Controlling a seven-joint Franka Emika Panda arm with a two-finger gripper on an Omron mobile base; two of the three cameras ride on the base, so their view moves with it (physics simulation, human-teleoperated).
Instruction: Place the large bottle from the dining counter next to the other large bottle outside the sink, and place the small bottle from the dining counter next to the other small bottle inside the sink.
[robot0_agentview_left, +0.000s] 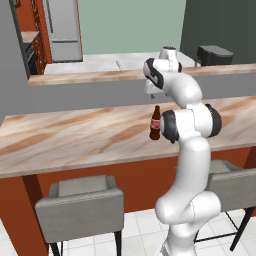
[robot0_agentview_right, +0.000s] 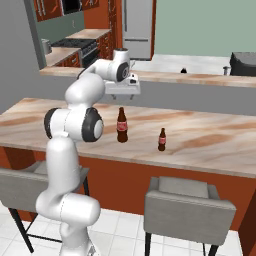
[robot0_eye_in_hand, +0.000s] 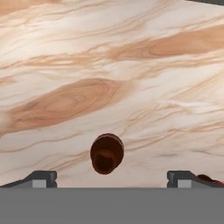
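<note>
The large bottle (robot0_agentview_right: 122, 125), dark brown with a red label band, stands upright on the dining counter (robot0_agentview_right: 210, 137). It also shows beside the arm as the large bottle (robot0_agentview_left: 155, 122). My gripper (robot0_agentview_right: 123, 96) hangs a short way above it, open and holding nothing. In the hand view I look straight down on the large bottle's round top (robot0_eye_in_hand: 106, 153), just ahead of the gripper (robot0_eye_in_hand: 111, 179) and between its widely spread fingertips (robot0_eye_in_hand: 41, 178). The small bottle (robot0_agentview_right: 161, 139) stands to the right of the large one. The sink and the two other bottles are mostly hidden beyond the raised ledge.
Grey cushioned stools (robot0_agentview_left: 80, 200) (robot0_agentview_right: 190, 200) stand along the counter's near side. A raised marbled ledge (robot0_agentview_right: 200, 77) runs behind the counter, with a black appliance (robot0_agentview_right: 245, 62) beyond it. A fridge (robot0_agentview_right: 137, 25) and a stove (robot0_agentview_right: 75, 45) stand at the back.
</note>
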